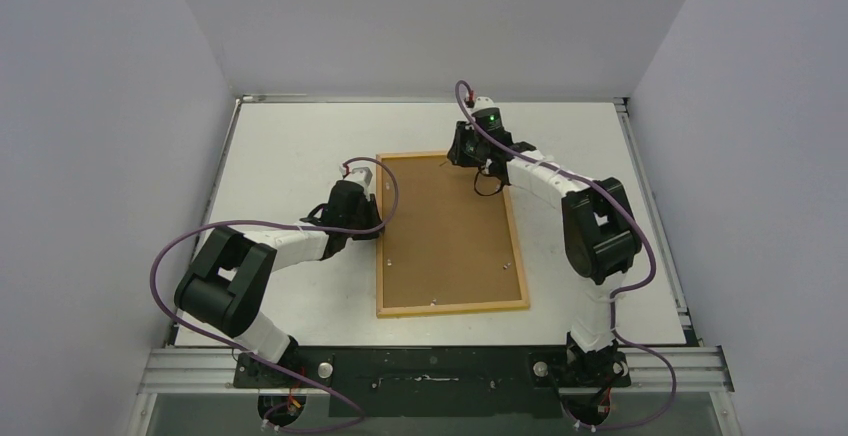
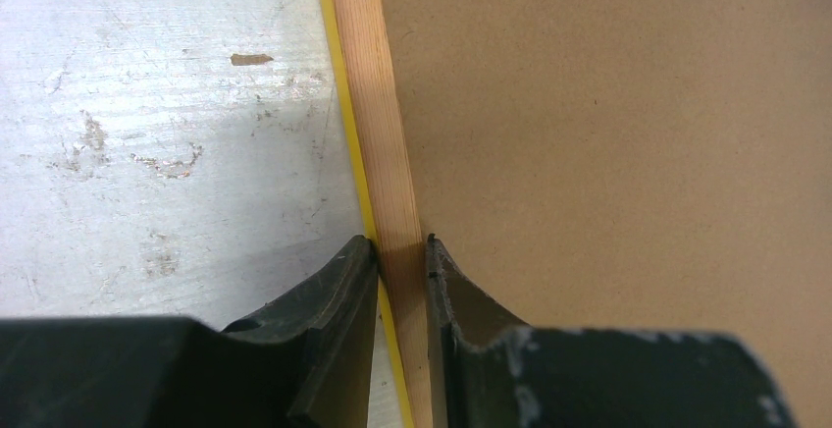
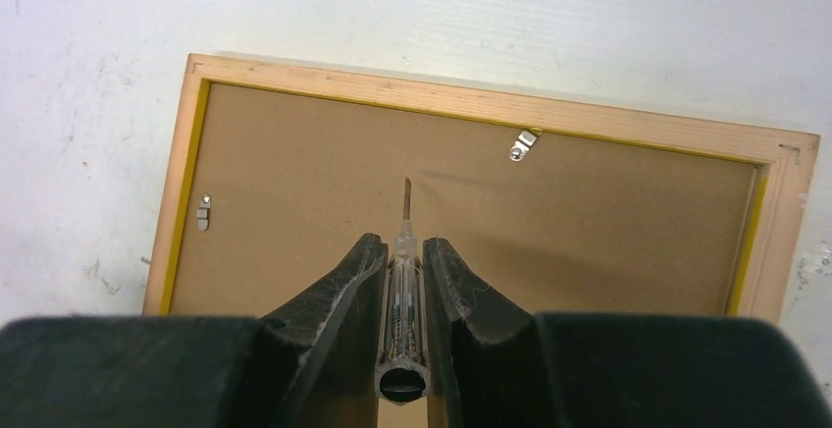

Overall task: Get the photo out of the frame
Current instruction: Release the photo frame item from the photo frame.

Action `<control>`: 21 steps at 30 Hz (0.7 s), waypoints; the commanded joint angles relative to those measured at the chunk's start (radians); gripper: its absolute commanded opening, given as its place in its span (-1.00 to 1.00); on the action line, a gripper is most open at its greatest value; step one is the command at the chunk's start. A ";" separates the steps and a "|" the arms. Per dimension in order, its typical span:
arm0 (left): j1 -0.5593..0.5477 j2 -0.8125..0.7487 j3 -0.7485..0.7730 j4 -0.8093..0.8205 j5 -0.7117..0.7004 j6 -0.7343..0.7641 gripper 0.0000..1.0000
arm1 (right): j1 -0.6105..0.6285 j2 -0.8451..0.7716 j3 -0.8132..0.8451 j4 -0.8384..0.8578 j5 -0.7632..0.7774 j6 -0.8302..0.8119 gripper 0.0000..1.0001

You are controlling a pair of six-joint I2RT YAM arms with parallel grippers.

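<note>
Top view, progress: I see the frame lying face down on the table, with its brown backing up and still seated inside the rim. I judge the job barely begun, since nothing is out.
Top view, arms: my left gripper sits at the frame's left edge, and my right gripper hangs over its far end.
Left wrist, grip: the fingers are clamped across the wood rim, one on the outside and one on the backing side. I take this as steadying.
Right wrist, tool: the jaws are closed on a screwdriver, its tip aimed at the backing between two metal tabs that seem to overlap the board.
Frame contents: I cannot see the photo, and presumably it lies under the backing.
Left to do: turn the tabs, lift the backing, take the photo out.
</note>
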 commanded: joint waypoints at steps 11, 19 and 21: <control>0.006 0.010 0.036 -0.001 -0.001 0.018 -1.00 | -0.002 0.027 0.022 0.054 0.216 -0.015 -0.89; 0.006 0.011 0.036 -0.001 -0.002 0.018 -1.00 | -0.003 0.066 0.064 -0.014 0.316 -0.011 -0.89; 0.006 0.012 0.038 -0.002 -0.003 0.018 -1.00 | -0.003 0.066 0.067 -0.027 0.334 -0.009 -0.89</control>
